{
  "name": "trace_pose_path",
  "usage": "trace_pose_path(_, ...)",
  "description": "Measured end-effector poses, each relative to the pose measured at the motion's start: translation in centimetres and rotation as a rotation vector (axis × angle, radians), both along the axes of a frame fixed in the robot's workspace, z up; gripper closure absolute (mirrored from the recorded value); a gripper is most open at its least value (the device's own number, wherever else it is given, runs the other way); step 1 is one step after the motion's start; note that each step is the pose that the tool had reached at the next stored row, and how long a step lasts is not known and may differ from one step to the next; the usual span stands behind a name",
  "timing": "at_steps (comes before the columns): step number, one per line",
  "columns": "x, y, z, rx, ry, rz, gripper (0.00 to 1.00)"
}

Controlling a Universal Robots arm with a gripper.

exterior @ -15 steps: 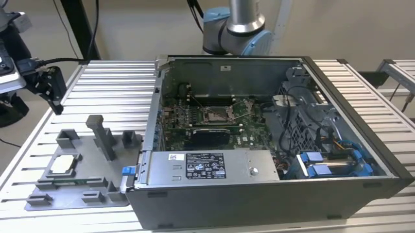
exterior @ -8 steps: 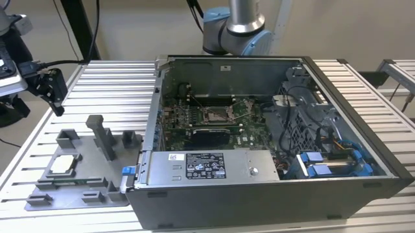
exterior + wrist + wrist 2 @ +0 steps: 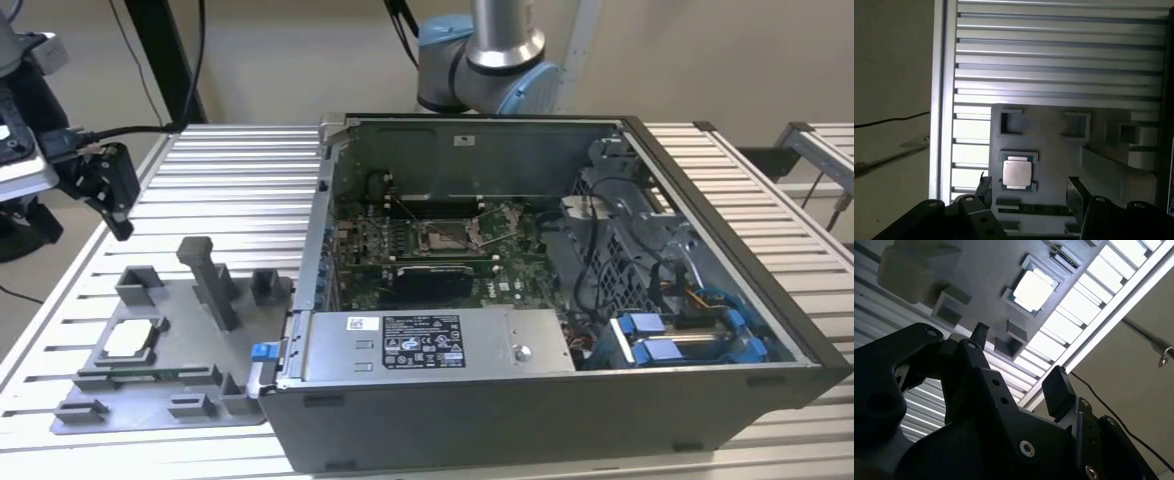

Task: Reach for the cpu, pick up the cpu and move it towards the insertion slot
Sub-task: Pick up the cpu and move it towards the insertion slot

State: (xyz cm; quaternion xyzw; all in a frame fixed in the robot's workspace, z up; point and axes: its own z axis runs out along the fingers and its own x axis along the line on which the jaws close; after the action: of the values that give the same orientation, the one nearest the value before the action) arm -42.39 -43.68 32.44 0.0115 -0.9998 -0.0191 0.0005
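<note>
exterior view: gripper (image 3: 114, 200) hanging at the exterior view's left, clear of the cpu (image 3: 130, 340) lying in the grey fixture (image 3: 174, 385); insertion slot (image 3: 447, 237) sitting inside the computer case (image 3: 534, 420) | second wrist view: gripper (image 3: 1019, 352) gaping wide, carrying nothing | first wrist view: cpu (image 3: 1017, 172) showing between the fingertips (image 3: 985, 182), untouched

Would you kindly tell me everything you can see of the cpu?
The cpu is a small, thin square plate with a pale silvery, metallic-looking top and a narrow dark rim. It lies flat, seated in a square pocket of the grey fixture, which sits on the slatted table to the exterior view's left of the computer case. Only the fixture touches it; the open gripper hangs above, apart from it.
</note>
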Motion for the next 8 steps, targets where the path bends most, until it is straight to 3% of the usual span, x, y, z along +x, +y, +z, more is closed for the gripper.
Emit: trace_pose_path(8,0.0,0.0,-0.56,0.0,0.0,0.0,0.0)
